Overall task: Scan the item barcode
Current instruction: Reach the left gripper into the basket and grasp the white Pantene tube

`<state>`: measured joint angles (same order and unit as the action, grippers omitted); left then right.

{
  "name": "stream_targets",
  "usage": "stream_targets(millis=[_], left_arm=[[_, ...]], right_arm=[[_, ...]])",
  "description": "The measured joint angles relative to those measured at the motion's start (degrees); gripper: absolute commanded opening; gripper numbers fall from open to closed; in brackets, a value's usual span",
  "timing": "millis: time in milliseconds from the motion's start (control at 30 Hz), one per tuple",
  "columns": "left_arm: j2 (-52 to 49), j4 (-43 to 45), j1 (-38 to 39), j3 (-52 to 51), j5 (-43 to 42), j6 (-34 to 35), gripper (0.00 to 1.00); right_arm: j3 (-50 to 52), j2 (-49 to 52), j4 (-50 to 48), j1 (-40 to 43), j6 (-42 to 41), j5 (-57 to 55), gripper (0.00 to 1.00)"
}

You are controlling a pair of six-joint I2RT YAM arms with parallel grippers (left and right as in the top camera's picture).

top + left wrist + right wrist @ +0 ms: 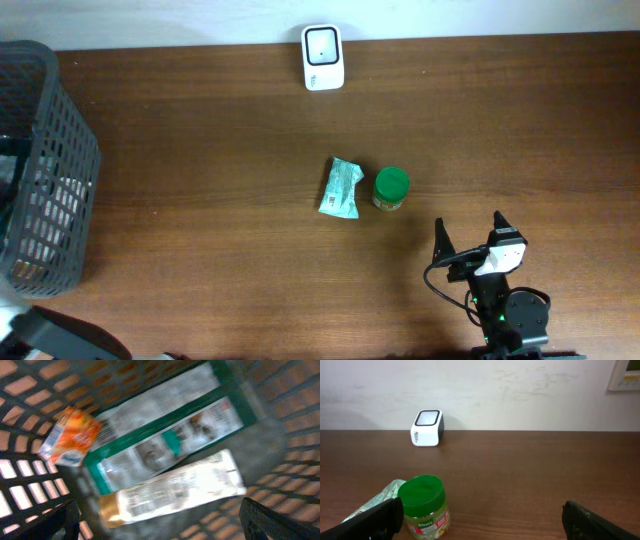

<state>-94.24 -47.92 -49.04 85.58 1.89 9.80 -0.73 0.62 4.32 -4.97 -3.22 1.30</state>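
And the right fingers [375,521] gape wide, empty, just short of the green-lidded jar [390,188] beside the teal pouch [341,188] mid table [200,130], scanner [323,57] at the far edge, left fingers [280,522] spread above packets [175,487] in the basket [40,170].

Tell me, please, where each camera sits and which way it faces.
Overhead: above the table, facing down at a tilt, toward the wall; right hand shows lower right.
Left wrist: looks down into the basket at packets; fingertips of the left hand frame them.
Right wrist: low, facing scanner and wall; fingertips in lower corners.
Shared: overhead and right wrist both show scanner and jar.
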Motion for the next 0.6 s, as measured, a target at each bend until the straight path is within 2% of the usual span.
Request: stream_targets(millis=[100,200,300,400,600], left_arm=[[-3.5,1.0,-3.4,-0.4,-1.4,-9.9,1.0],[-7.5,1.5,-3.5,-0.4,-5.2,-20.2,0.98],[-12.1,1.0,-3.5,-0.5,-7.7,-27.7,0.91],[-14.4,0.9,-3.5,-0.5,-8.4,-30.1,0.88],[-19.8,0.5,-3.5,-0.5,-10.6,-31.5,0.87]], right_arm=[[0.0,0.0,0.0,0.0,0.0,0.0,0.98],[0.0,0.0,0.0,0.0,0.0,0.0,0.98],[0.0,0.0,0.0,0.0,0.0,0.0,0.98],[0.0,0.0,0.0,0.0,0.0,0.0,0.98],[0.0,0.0,0.0,0.0,0.0,0.0,0.98]])
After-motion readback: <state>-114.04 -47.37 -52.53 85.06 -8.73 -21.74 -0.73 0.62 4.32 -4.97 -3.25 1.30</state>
